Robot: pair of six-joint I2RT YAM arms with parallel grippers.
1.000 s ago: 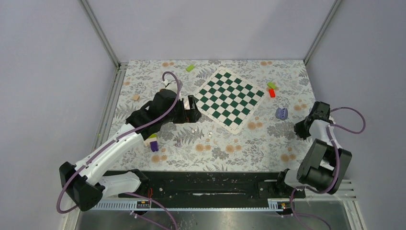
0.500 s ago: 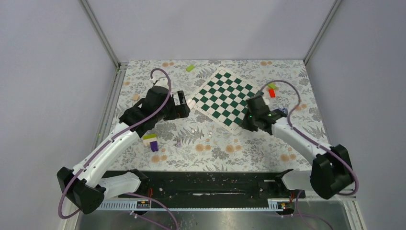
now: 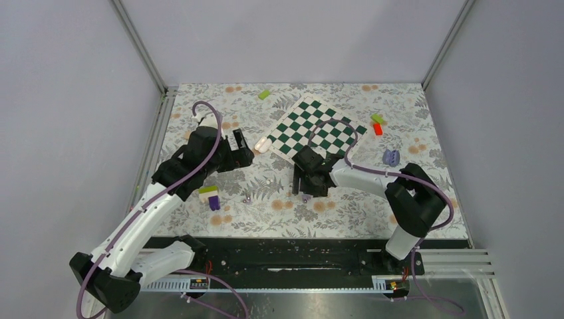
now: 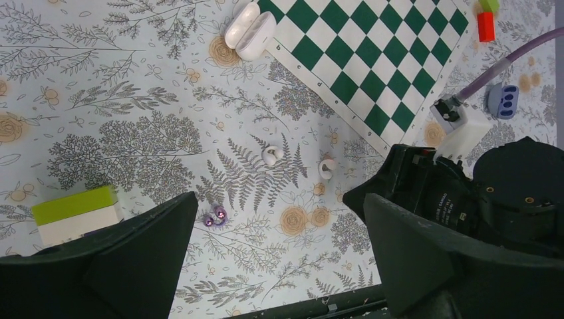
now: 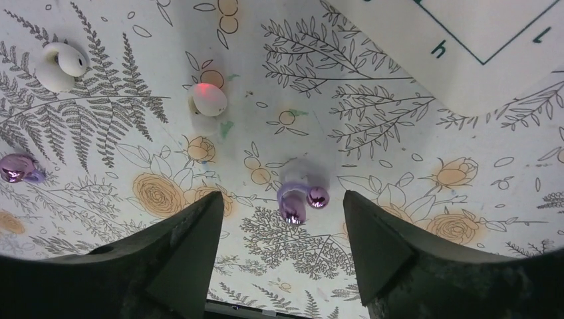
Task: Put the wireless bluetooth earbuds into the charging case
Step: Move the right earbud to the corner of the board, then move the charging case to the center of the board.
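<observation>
The charging case (image 4: 250, 30) is white and lies open at the chessboard's left corner; in the top view the case (image 3: 263, 143) sits just right of my left gripper (image 3: 241, 150). Two white earbuds (image 4: 271, 155) (image 4: 326, 168) lie on the floral mat below it. My left gripper (image 4: 279, 256) is open and empty above the mat. My right gripper (image 5: 279, 249) is open, low over the mat. Both earbuds (image 5: 60, 65) (image 5: 209, 99) lie ahead of it to the left. A small purple piece (image 5: 299, 199) lies just ahead of its fingertips.
The chessboard (image 3: 319, 133) covers the mat's middle back. A green-white-purple block (image 3: 210, 195) stands under the left arm. A second purple speck (image 4: 214, 216) lies near the left finger. Small green and red bricks (image 3: 377, 124) and a bluish holder (image 3: 390, 157) sit at the right.
The right arm swung from the right edge to the middle of the mat, and its jaws opened. The left gripper drew back to the left, uncovering the case.
</observation>
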